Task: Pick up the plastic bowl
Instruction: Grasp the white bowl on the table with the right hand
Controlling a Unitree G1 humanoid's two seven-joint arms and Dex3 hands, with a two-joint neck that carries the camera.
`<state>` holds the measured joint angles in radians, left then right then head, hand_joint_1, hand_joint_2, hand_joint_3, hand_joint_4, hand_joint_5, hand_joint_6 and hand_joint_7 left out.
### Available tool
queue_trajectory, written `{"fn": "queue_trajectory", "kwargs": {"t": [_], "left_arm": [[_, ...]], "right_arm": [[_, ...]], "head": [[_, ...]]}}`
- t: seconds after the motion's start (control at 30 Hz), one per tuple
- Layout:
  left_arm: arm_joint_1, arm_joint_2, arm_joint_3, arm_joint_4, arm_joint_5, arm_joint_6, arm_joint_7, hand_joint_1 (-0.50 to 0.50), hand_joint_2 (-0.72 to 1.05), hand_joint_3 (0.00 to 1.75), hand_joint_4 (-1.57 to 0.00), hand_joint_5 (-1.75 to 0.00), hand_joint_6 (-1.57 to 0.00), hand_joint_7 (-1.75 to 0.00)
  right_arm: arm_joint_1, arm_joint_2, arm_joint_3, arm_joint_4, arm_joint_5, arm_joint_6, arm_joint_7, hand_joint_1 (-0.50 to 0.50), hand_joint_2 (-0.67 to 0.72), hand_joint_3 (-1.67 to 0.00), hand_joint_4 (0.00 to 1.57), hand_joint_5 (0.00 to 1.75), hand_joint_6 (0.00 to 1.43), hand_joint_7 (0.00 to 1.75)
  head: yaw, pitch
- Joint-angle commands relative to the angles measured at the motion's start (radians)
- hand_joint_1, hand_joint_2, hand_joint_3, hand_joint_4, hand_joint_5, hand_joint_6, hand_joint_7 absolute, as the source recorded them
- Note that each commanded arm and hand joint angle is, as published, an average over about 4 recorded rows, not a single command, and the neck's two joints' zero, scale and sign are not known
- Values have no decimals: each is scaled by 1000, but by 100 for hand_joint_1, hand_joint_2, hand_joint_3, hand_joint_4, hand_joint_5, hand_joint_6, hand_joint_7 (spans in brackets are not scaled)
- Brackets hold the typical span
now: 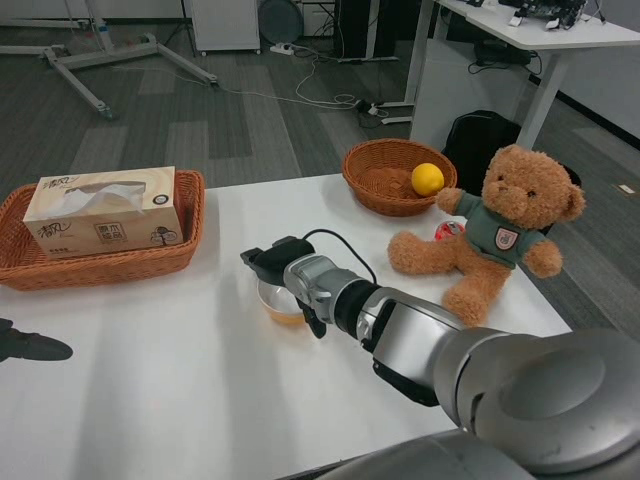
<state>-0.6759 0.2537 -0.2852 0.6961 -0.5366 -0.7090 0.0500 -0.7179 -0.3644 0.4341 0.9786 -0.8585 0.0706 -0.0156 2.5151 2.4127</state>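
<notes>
One hand, the right hand (272,262), reaches over the plastic bowl (279,301) at mid-table, fingers apparently over its far rim to lift it, grip unclear; left hand (30,346) waits near-left.

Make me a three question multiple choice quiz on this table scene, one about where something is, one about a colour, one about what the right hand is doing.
1. Where is the tissue box?
A. In the rectangular wicker tray
B. In the round basket
C. Under the teddy bear

2. What colour is the teddy bear's shirt?
A. Red
B. Green
C. Yellow

3. What is the right hand doing?
A. Resting off the table
B. Holding the fruit
C. Reaching over the plastic bowl

Answers: 1 A, the box sits inside the tray. 2 B, the shirt is green. 3 C, the hand is at the bowl's rim, grip unclear.
</notes>
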Motion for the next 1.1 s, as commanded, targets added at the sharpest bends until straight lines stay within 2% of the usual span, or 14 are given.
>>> {"fn": "queue_trajectory", "kwargs": {"t": [0.03,0.2,0.57,0.67,0.73,0.87,1.1], "left_arm": [[16,3,2,0,-5,-6,-1,-50,-70,9,0,0,0,0],[16,2,1,2,-5,-6,-1,-50,-70,9,0,0,0,0],[16,-1,1,3,-5,-6,-3,-50,-66,9,0,0,0,0],[16,-1,1,3,-5,-7,-4,-50,-72,9,0,0,0,0],[16,-1,1,3,-5,-6,-3,-50,-68,9,0,0,0,0],[16,-1,0,4,-5,-7,-4,-50,-72,9,0,0,0,0],[16,-1,0,4,-5,-7,-4,-50,-68,9,0,0,0,0]], "right_arm": [[-15,-11,-8,-14,5,1,-1,-17,9,-16,0,0,0,0],[-28,-7,10,10,8,-3,-10,-17,9,-16,0,0,0,0],[-108,22,46,179,29,-15,-61,-17,9,-16,0,0,0,0],[-112,23,46,196,30,-22,-70,-17,9,-16,0,0,0,0],[-112,23,46,200,30,-27,-75,-17,9,-16,0,0,0,0],[-112,26,57,202,34,-35,-84,-17,9,-16,0,0,0,0],[-124,29,144,216,81,-51,-95,-17,9,-16,0,0,0,0]], "head": [[0,0],[0,2],[5,0],[4,-2],[4,-2],[3,-2],[4,-1]]}}
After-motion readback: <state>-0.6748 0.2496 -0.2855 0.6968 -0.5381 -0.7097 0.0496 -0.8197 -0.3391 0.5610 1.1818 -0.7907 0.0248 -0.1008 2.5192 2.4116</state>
